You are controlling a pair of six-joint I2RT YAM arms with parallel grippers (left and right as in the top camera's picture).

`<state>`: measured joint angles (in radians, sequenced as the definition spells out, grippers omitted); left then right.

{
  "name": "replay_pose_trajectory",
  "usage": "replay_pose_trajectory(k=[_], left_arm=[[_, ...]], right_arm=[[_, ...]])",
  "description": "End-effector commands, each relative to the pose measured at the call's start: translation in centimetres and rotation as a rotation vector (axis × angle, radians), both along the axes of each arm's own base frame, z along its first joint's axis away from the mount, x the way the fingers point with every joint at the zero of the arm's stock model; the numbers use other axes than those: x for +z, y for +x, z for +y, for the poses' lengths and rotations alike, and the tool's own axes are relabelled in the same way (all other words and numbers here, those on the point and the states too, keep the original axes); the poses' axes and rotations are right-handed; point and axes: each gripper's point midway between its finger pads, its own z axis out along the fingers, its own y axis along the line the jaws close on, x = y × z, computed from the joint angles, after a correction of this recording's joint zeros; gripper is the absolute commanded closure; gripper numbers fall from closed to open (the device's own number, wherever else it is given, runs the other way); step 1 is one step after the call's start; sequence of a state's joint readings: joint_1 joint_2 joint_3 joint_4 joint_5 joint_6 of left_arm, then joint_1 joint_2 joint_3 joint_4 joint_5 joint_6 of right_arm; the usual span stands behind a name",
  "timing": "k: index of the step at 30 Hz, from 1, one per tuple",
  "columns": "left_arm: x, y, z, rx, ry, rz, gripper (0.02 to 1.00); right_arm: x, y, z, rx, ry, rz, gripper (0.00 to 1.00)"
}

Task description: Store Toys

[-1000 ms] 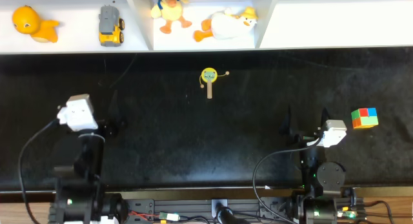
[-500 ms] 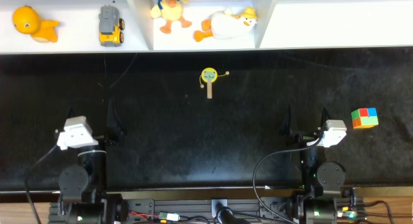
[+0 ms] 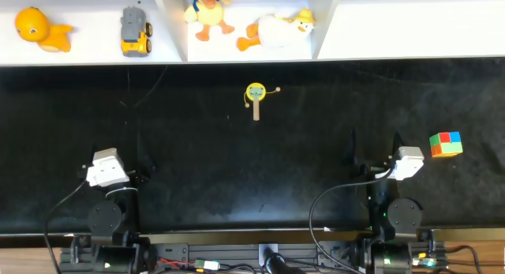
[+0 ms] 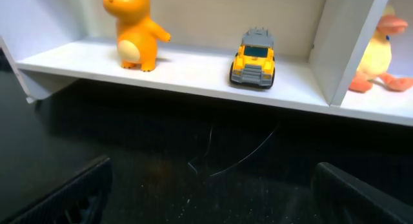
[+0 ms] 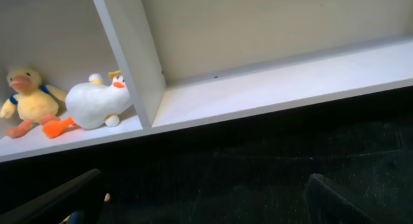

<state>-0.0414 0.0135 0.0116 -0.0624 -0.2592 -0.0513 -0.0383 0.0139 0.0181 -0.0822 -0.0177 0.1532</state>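
Note:
A small green-and-yellow rattle drum (image 3: 256, 95) lies on the black table just in front of the shelf. A multicoloured cube (image 3: 445, 144) sits at the table's right side. In the white shelf (image 3: 394, 29) stand an orange figure (image 3: 41, 28) (image 4: 135, 27), a yellow toy truck (image 3: 135, 31) (image 4: 256, 56), a yellow duck plush (image 3: 207, 12) (image 5: 24, 98) and a white duck plush (image 3: 276, 29) (image 5: 97, 104). My left gripper (image 4: 213, 201) is open and empty, well above the table's left side. My right gripper (image 3: 371, 152) (image 5: 200, 201) is open and empty, left of the cube.
The shelf's right compartment (image 5: 290, 82) holds nothing. A white divider (image 5: 129, 56) separates it from the ducks' compartment. Cables and the arms' bases run along the table's front edge (image 3: 260, 227).
The left arm has drawn back toward its base and sunk lower. The right arm and the toys have not moved.

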Motion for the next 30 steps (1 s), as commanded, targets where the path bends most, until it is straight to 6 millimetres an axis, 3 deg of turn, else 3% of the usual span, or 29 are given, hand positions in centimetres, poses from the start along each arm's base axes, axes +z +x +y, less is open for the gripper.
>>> replay_pose_trajectory(k=[1, 30], left_arm=[[0.10, -0.08, 0.24, 0.008, 0.053, 0.003, 0.020], [0.10, -0.08, 0.24, 0.008, 0.053, 0.003, 0.020]], right_arm=[[-0.31, 0.02, -0.05, -0.005, 0.001, -0.002, 0.005], [-0.32, 0.01, -0.63, -0.039, -0.031, -0.001, 0.007]])
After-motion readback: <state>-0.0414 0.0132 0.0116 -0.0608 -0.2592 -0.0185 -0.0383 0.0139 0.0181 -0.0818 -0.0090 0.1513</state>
